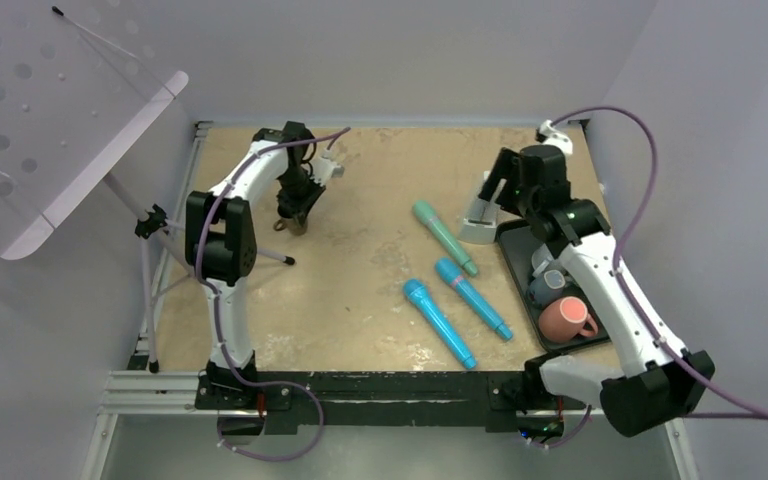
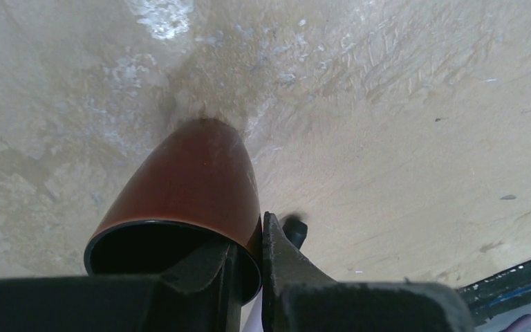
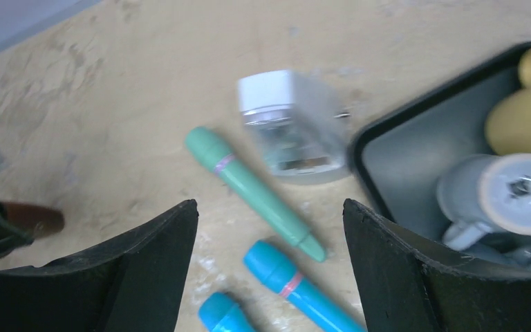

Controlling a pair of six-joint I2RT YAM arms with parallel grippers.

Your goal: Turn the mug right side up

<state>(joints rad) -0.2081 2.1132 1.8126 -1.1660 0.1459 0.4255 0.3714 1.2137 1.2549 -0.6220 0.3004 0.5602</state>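
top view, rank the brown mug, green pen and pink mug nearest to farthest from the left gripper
1. brown mug: clamped in the jaws of the left gripper, far left part of the table.
2. green pen: mid-table, off to the gripper's right.
3. pink mug: in the black tray at the right edge.

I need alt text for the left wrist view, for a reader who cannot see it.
The left hand grips the rim of a glossy brown ceramic mug, one finger inside and one outside, with the dark opening facing the camera. The mug's base points toward the worn beige table.
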